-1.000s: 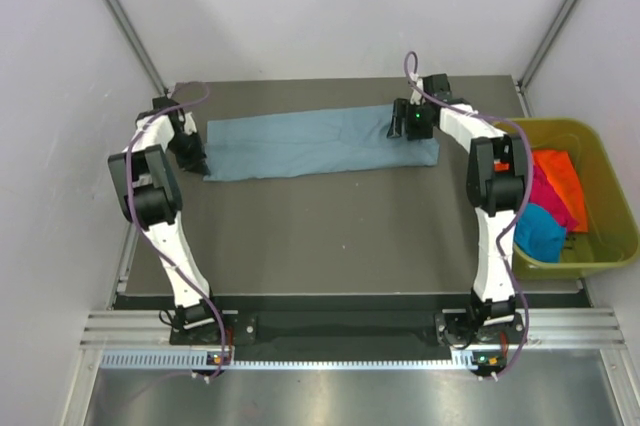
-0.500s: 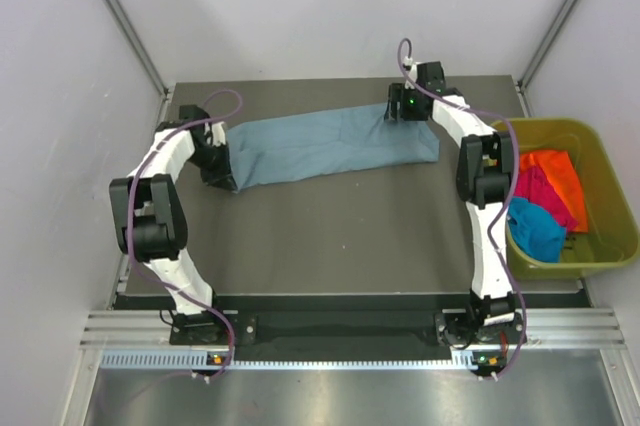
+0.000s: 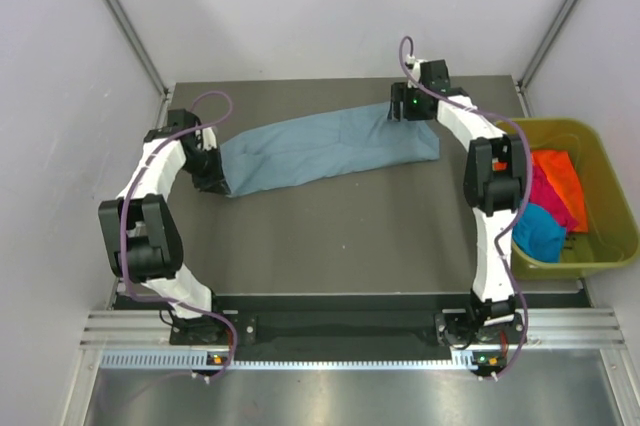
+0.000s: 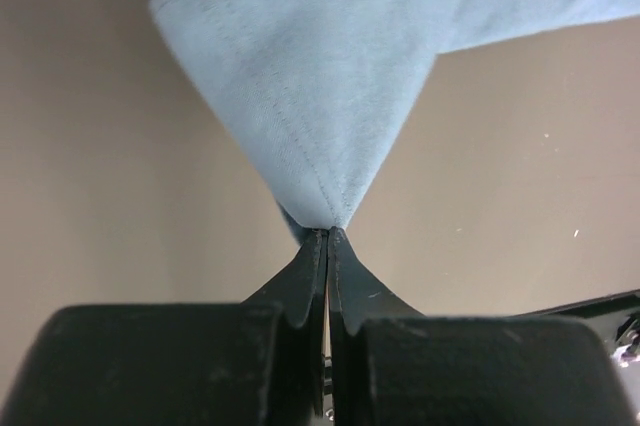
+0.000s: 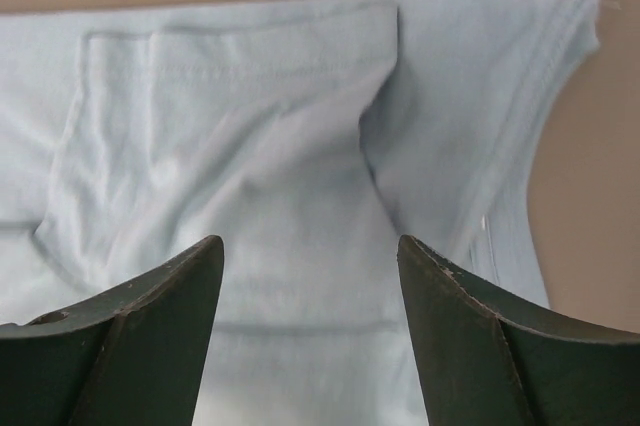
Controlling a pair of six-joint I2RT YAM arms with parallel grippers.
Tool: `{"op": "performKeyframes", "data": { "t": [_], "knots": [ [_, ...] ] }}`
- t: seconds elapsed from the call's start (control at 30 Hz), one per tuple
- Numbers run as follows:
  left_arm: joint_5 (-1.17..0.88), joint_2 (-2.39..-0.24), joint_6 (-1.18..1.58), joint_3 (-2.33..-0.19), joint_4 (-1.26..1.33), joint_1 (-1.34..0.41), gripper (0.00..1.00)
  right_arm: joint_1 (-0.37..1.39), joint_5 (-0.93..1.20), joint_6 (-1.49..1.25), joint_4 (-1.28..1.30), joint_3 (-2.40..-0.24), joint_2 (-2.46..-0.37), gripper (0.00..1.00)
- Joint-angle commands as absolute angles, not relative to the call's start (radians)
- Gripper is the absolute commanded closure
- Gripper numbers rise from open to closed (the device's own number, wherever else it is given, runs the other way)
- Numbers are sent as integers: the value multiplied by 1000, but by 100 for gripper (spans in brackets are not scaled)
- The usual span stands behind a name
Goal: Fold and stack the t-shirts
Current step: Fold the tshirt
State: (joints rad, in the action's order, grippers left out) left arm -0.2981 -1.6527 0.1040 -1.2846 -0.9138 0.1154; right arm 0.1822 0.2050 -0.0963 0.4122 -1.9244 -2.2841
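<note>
Left wrist view shows the left end effector [image 4: 328,236] pinched shut on a corner of the grey-blue t-shirt [image 4: 310,96], soft stitched jersey fanning up in a cone over the matte brown bench [image 4: 90,166]. Since a second ago that end has been drawn inward, so the once-flat strip now bows across the overhead frame's upper middle, which suggests a fold is starting. The right end effector [image 5: 308,246] is spread open over the sleeve end. The other t-shirts [image 3: 545,201] lie crumpled in the olive bin [image 3: 572,268] at right.

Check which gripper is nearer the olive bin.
Right. The right gripper is open over the right end of the grey-blue t-shirt, just left of the olive bin. The left gripper is across the table, shut on the shirt's left end.
</note>
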Motion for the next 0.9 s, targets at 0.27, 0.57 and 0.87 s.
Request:
{"op": "performKeyframes", "data": {
  "t": [0.27, 0.57, 0.87],
  "knots": [
    [-279, -1692, 106, -1302, -974, 166, 59, 183, 186, -63, 420, -1717, -2005, 29],
    [-209, -2026, 106, -1793, -950, 267, 42, 176, 190, -68, 422, -1677, -1997, 29],
    [-209, -2264, 89, -1968, -891, 272, 46, 176, 179, -54, 420, -1677, -2006, 29]
  ]
}}
